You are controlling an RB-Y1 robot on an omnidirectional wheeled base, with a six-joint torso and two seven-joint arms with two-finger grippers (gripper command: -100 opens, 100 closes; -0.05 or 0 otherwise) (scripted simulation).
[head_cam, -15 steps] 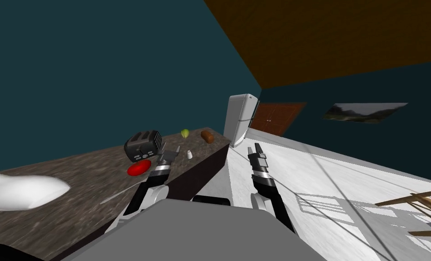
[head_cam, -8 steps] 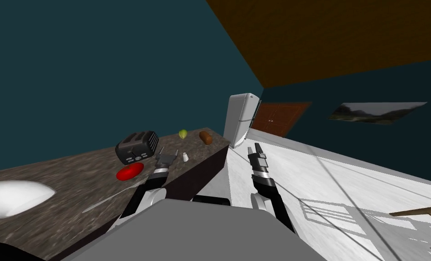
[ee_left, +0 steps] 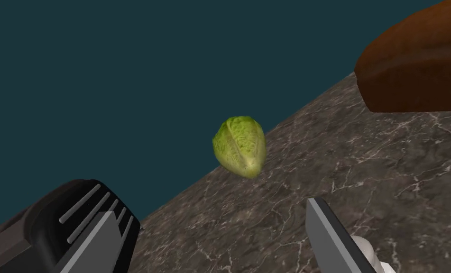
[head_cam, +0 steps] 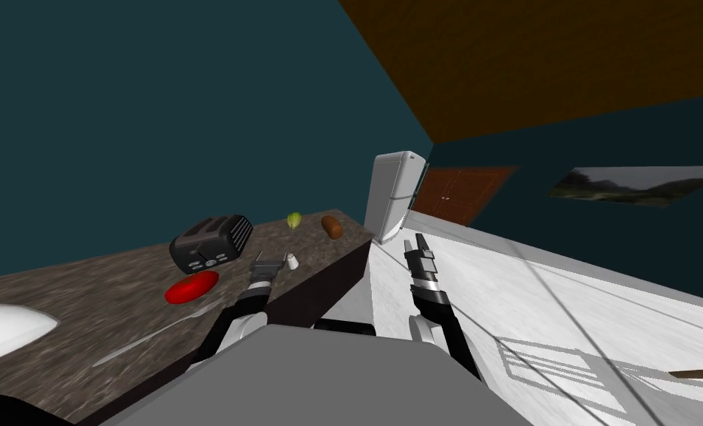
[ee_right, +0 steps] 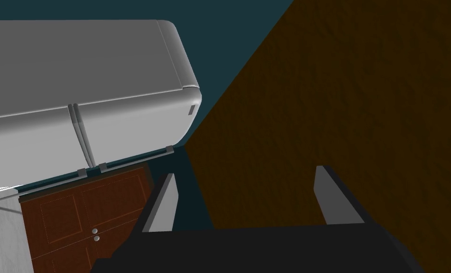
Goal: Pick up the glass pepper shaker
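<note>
L gripper (head_cam: 270, 257) spread wide over counter (head_cam: 83, 310); white shaker (head_cam: 292, 261) just outside one finger, near front edge. R gripper (ee_right: 245, 189) wide, off counter.

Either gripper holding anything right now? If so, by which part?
Nothing held. The left gripper is open over the counter, with the white pepper shaker outside its gap, beside one finger. The right gripper is open and empty.

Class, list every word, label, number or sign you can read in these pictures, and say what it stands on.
No text can be read.
The badge on the fridge: too small to read.
The buttons on the toaster: no legible marks.
</note>
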